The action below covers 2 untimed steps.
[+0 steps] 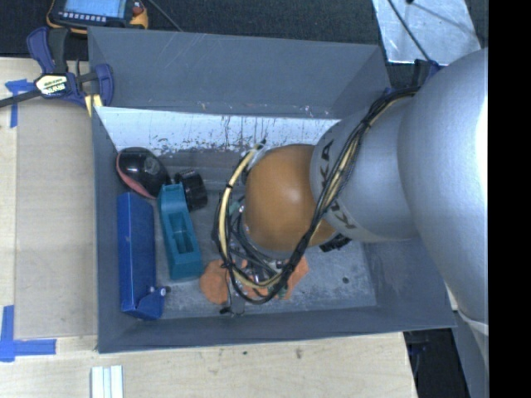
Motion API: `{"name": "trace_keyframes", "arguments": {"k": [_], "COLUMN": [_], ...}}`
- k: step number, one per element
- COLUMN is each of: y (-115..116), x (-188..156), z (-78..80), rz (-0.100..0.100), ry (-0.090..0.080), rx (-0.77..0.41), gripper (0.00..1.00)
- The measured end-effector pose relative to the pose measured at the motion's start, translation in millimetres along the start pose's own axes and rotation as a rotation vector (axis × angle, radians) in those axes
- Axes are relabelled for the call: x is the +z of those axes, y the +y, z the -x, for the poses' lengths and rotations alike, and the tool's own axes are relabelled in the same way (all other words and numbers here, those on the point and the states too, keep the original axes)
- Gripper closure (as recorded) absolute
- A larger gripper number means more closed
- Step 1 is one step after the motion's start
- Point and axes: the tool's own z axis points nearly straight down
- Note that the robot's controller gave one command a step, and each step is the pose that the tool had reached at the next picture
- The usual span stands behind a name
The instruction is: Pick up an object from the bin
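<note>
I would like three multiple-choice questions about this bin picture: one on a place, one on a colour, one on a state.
1. The long blue box lies: A) at the bin's right wall B) along its left wall C) outside it.
2. The arm's wrist cover is: A) orange-brown B) green C) white.
3. The teal block is: A) hanging from the arm B) standing on the rim C) lying on the floor.
Key: 1 B, it runs beside the left wall; 2 A, the dome is orange-brown; 3 C, it rests beside the blue box, apart from the arm.
</note>
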Motion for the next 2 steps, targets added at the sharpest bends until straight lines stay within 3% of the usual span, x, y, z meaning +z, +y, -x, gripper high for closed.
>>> {"name": "trace_keyframes", "arguments": {"k": [1, 2], "y": [-19.2, -19.2], "x": [13.7, 13.7], "z": [-8.8, -8.8], "rz": [-0.001, -0.001], "ry": [0.005, 0.005], "rx": [-0.062, -0.061], "gripper": [1.0, 1.0]}}
